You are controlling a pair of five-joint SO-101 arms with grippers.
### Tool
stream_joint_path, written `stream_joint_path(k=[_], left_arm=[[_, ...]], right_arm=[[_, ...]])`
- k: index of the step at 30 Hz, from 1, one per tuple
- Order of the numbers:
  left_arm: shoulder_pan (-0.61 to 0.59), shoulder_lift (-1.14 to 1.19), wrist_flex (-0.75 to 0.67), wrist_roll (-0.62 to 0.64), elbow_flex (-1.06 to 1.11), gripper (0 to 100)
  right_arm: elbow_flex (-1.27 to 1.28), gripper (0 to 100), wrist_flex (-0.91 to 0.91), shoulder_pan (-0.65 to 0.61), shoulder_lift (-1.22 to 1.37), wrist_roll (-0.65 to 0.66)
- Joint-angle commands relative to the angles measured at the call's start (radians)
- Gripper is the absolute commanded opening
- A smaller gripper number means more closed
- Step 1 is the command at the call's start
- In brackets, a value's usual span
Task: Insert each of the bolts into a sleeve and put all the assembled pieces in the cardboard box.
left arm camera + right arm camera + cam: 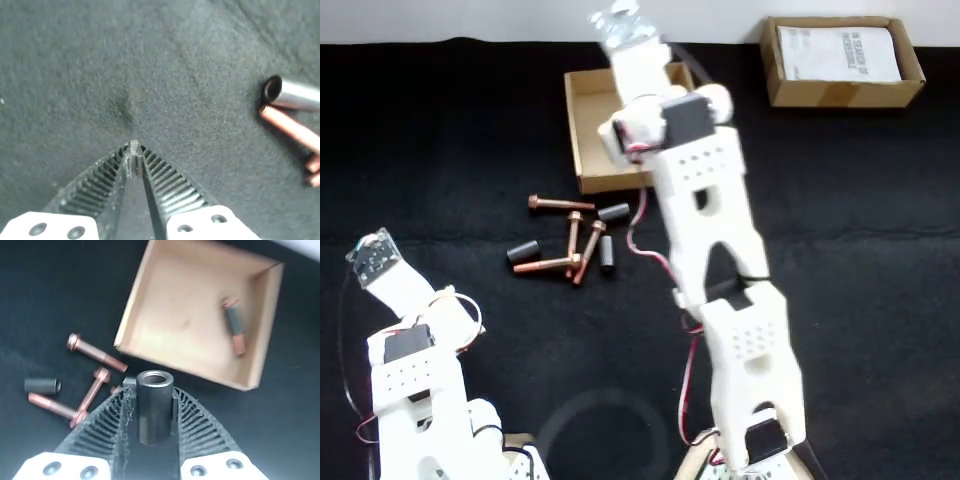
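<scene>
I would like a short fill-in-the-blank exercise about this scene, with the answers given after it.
The right gripper is shut on a dark ____.
The cardboard box holds ____ assembled piece.
The left gripper is ____ and holds nothing.
____ loose bolts lie on the black cloth.
Missing words: sleeve; one; shut; four.

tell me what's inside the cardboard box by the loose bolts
One bolt pushed through a sleeve lies on the cardboard box floor. In the high view the right arm covers much of the inside.

Loose copper bolts [548, 265], dark sleeves [523, 251] beside cardboard box [577, 130]
</scene>
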Motion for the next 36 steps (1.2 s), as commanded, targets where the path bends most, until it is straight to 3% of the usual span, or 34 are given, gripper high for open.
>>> stream_joint_path(k=[1,4,6,12,16,19,25,29,36], left_arm=[[-0.013,-0.005,0.006,-0.245,-0.010,2],[-0.015,-0.005,0.025,-0.506,-0.048,2],[-0.018,-0.005,0.097,-0.588,-0.124,2],[0.047,0.002,0.324,-0.649,-0.455,3],[0.193,0.004,0.451,-0.697,-0.590,3],[0.317,0.004,0.516,-0.733,-0.624,9],[0.483,0.008,0.529,-0.873,-0.618,16],[0.496,0.110,0.512,-0.961,-0.625,16],[0.496,0.400,0.330,-1.003,-0.628,17]], right_arm=[[0.012,0.8,0.015,0.071,-0.239,0.011],[0.188,0.8,0.015,0.113,-0.426,0.021],[0.346,0.8,0.015,0.125,-0.565,0.072],[0.785,0.8,0.008,0.127,-0.955,0.101],[1.017,0.8,0.008,0.127,-1.142,0.098],[1.168,0.8,0.007,0.127,-1.264,0.100],[1.437,0.8,-0.045,0.216,-1.478,0.112],[1.613,0.8,-0.074,0.302,-1.607,0.170],[1.886,0.8,-0.166,0.440,-1.863,0.282]])
